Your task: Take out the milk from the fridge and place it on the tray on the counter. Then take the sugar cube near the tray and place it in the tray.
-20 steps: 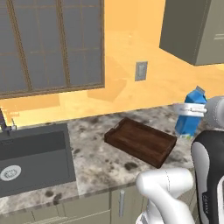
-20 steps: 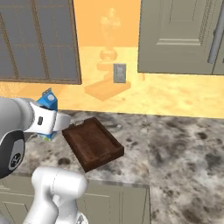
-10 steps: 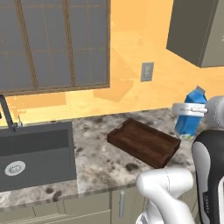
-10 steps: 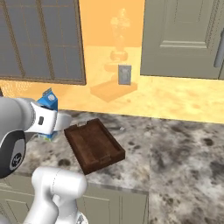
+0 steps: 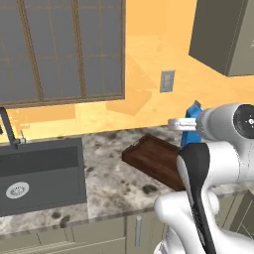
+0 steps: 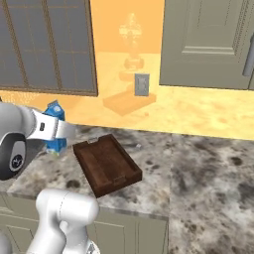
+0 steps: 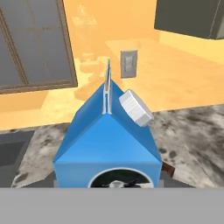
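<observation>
Gripper (image 5: 184, 124): clamped on the milk (image 5: 192, 130), held upright in the air beside the tray's near end. Tray (image 6: 106, 163): on the counter (image 6: 208, 178), bare inside. Beyond: wall outlet (image 6: 142, 85), sink (image 5: 39, 171).

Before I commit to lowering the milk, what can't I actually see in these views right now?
- Fingers: just showing on both sides of the milk in the hand view, but hidden by the arm's wrist in both base views, so the grip itself can't be fully seen.
- Milk's base: cut off by the hand view's bottom edge; the arm covers it in the left base view.
- Tray: its near right corner is behind the arm in the left base view.
- Sugar cube: I can't pick it out for certain on the speckled counter.
</observation>
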Tool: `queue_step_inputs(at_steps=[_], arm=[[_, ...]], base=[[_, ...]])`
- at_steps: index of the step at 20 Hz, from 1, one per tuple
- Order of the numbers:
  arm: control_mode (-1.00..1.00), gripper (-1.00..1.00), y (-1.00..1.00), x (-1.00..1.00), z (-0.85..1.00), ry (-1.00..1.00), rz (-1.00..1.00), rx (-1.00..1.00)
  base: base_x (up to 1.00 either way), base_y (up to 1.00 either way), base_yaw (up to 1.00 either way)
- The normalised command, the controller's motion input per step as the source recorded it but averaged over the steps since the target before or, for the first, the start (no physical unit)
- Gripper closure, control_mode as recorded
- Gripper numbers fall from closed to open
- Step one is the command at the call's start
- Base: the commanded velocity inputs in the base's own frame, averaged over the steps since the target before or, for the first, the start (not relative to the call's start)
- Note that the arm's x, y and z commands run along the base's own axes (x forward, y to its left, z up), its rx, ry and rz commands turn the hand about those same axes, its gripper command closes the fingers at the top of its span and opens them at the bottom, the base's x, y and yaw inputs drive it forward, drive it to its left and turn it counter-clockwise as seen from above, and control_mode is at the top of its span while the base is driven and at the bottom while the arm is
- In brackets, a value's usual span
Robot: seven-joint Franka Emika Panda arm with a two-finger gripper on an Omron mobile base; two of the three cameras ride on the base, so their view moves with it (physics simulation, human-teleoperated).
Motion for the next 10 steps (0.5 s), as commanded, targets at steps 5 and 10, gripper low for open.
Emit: queue_step_inputs(at_steps=[5, 10], arm=[[-1.0, 1.0, 0.0, 0.71, -0.35, 0.0, -0.02, -0.04], [-1.0, 1.0, 0.0, 0.74, -0.35, 0.06, 0.0, -0.01]], base=[[0.0, 0.0, 0.0], [0.0, 0.0, 0.0]])
